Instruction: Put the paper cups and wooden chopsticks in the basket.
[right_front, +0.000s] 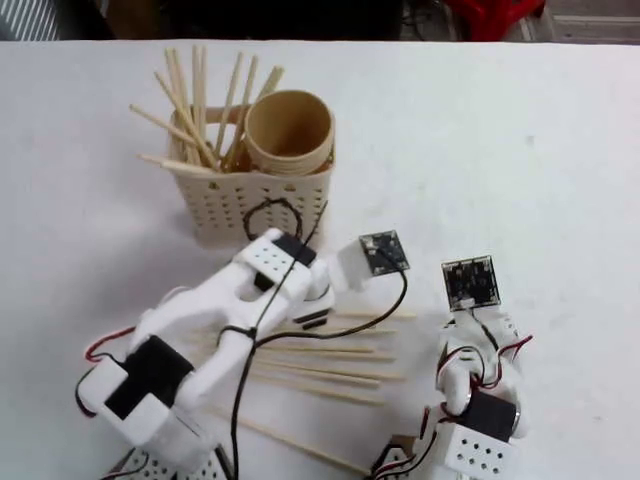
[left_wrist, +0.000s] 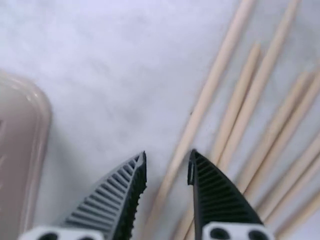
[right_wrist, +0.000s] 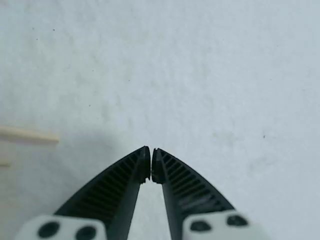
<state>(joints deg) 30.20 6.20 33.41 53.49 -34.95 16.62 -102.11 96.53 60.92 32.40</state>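
A cream perforated basket (right_front: 250, 205) stands at the back left of the table. It holds stacked paper cups (right_front: 290, 125) and several wooden chopsticks (right_front: 195, 110) standing upright. Several more loose chopsticks (right_front: 330, 365) lie flat on the table in front of it. My left arm (right_front: 250, 310) stretches over them. My left gripper (left_wrist: 167, 157) is open just above the table, and one chopstick (left_wrist: 200, 107) runs between its fingertips, with others (left_wrist: 260, 95) beside it. My right gripper (right_wrist: 151, 152) is shut on nothing, above bare table near a chopstick tip (right_wrist: 30, 135).
The basket's rounded corner (left_wrist: 20, 150) sits close to my left gripper. My right arm (right_front: 475, 390) is folded at the front right. Two small camera boards (right_front: 384, 252) (right_front: 468, 280) stick out over the table's middle. White table spreads open to the right and back.
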